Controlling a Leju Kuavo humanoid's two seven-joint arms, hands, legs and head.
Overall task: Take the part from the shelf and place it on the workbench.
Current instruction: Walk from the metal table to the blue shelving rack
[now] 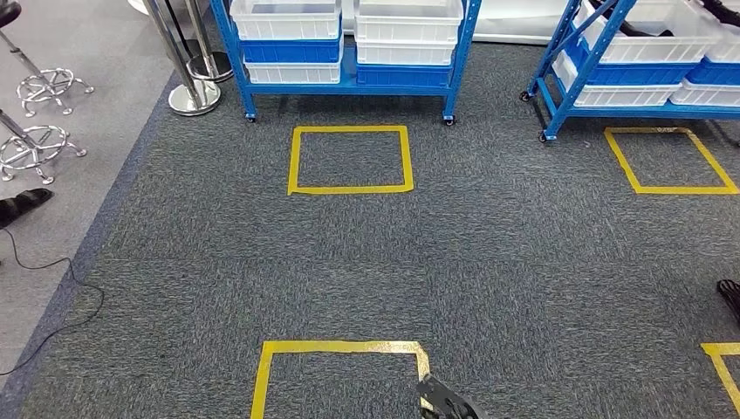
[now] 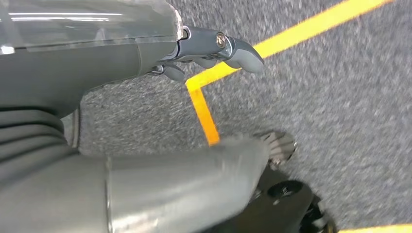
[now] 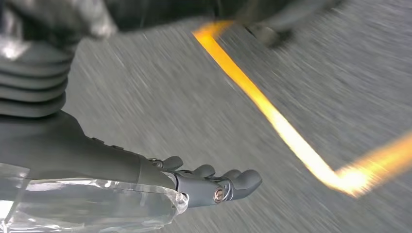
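Observation:
A blue shelf [image 1: 349, 80] on wheels stands at the far side of the carpet, loaded with white and blue bins [image 1: 288, 22]. I cannot make out the part inside them. A second blue shelf [image 1: 567, 87] with more bins stands at the far right. In the left wrist view my left hand [image 2: 214, 48] hangs over the carpet with its fingers loosely extended and nothing in it. In the blurred right wrist view my right hand [image 3: 214, 182] hangs the same way, holding nothing.
Yellow tape squares mark the grey carpet: one in front of the shelf [image 1: 349, 160], one near me [image 1: 340, 375], one at the right [image 1: 668, 161]. Stool bases [image 1: 39, 144], a stanchion base [image 1: 194, 98], a dark shoe [image 1: 22, 205] and a cable [image 1: 61, 271] lie along the left.

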